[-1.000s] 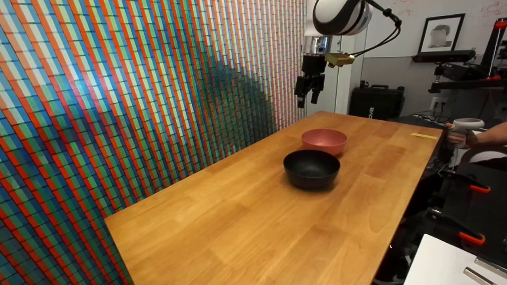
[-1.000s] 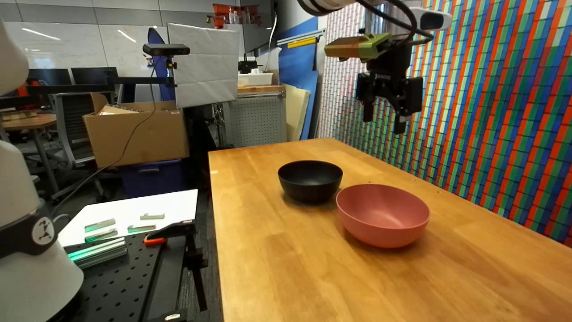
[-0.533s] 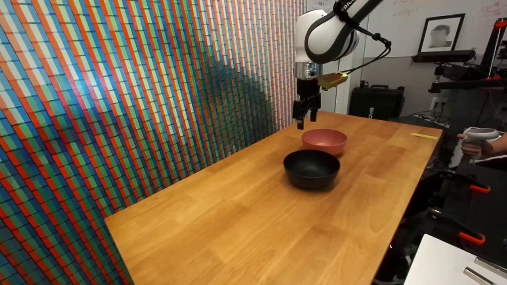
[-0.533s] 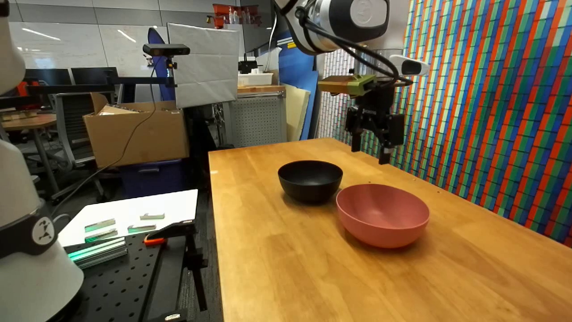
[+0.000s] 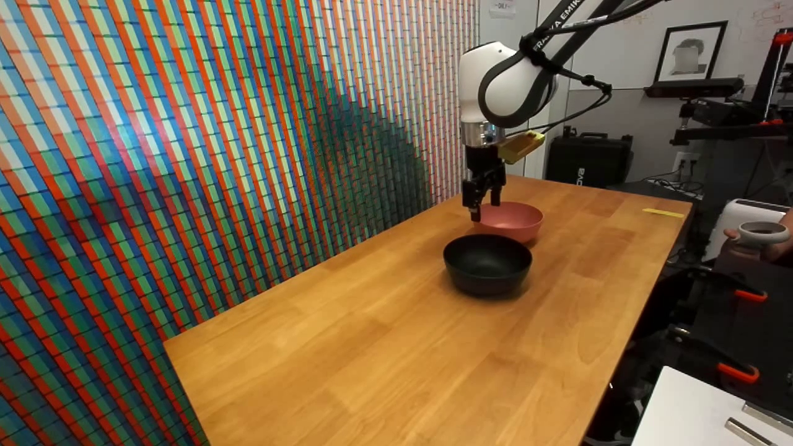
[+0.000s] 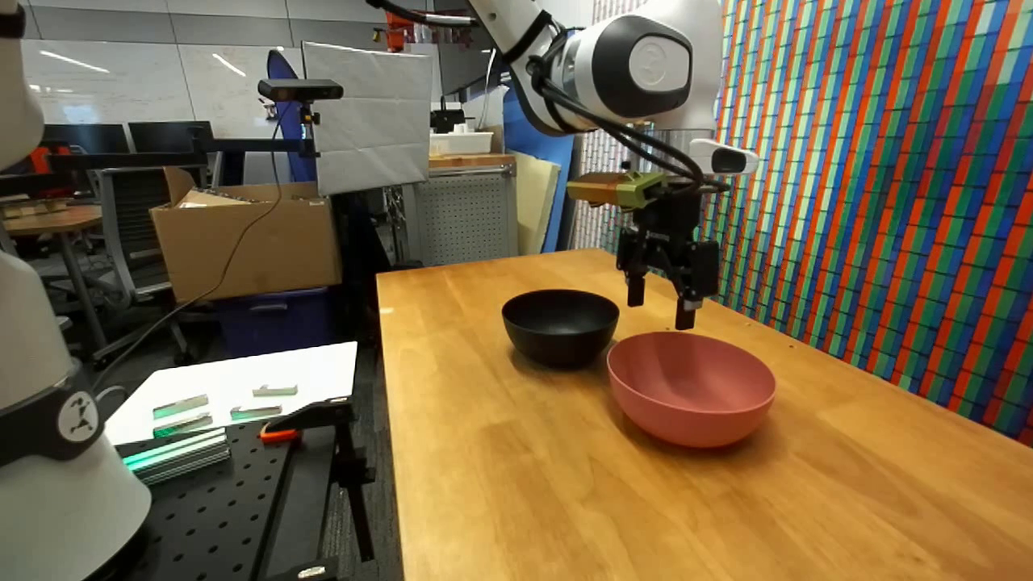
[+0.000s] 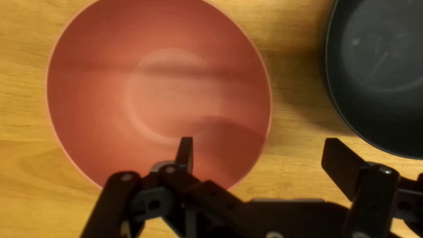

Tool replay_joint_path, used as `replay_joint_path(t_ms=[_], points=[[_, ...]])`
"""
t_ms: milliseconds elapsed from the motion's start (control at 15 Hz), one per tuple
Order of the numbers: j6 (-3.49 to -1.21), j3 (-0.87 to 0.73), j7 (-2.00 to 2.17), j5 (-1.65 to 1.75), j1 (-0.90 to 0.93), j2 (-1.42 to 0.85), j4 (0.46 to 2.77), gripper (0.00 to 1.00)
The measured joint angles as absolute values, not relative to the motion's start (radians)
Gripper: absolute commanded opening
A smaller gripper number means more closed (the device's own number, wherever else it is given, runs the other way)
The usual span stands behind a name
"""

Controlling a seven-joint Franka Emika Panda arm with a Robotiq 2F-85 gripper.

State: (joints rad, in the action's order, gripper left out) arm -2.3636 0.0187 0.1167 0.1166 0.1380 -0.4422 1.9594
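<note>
gripper [image 6: 660,315], spread and empty, hangs in both exterior views just above the round pink bowl [image 6: 692,395], set toward the edge of the surface [image 6: 500,468] along the wall [image 6: 888,202]. wrist view: one finger overlaps that bowl, the other the gap toward the black bowl [image 7: 380,112].

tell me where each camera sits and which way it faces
An exterior view: raised, looking along the wooden table, black bowl nearest; robot arm and gripper show.
An exterior view: raised, facing roughly the opposite way, pink bowl nearest; arm, gripper and white base show.
Wrist view: on the wrist, looking down into the pink bowl; fingers show at the bottom.
Both exterior views share both bowls, table and multicoloured wall.
</note>
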Motion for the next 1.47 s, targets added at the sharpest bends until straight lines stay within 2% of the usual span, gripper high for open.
replay_joint_path(t_ms=[200, 267, 333, 400, 600, 933, 1133, 1467], points=[[-2.399, 0.010, 0.155, 0.164, 0.150, -0.466, 1.975, 1.00], [-2.406, 0.007, 0.167, 0.177, 0.154, -0.475, 1.979, 0.75], [-2.415, 0.005, 0.178, 0.185, 0.158, -0.482, 1.982, 0.75], [-2.423, 0.002, 0.187, 0.190, 0.162, -0.488, 1.986, 0.68], [-2.433, -0.003, 0.203, 0.193, 0.171, -0.497, 1.991, 0.42], [-2.434, -0.004, 0.217, 0.193, 0.174, -0.498, 1.992, 0.06], [-2.434, -0.007, 0.218, 0.193, 0.174, -0.498, 1.992, 0.02], [-2.434, -0.019, 0.218, 0.201, 0.174, -0.493, 1.992, 0.08]])
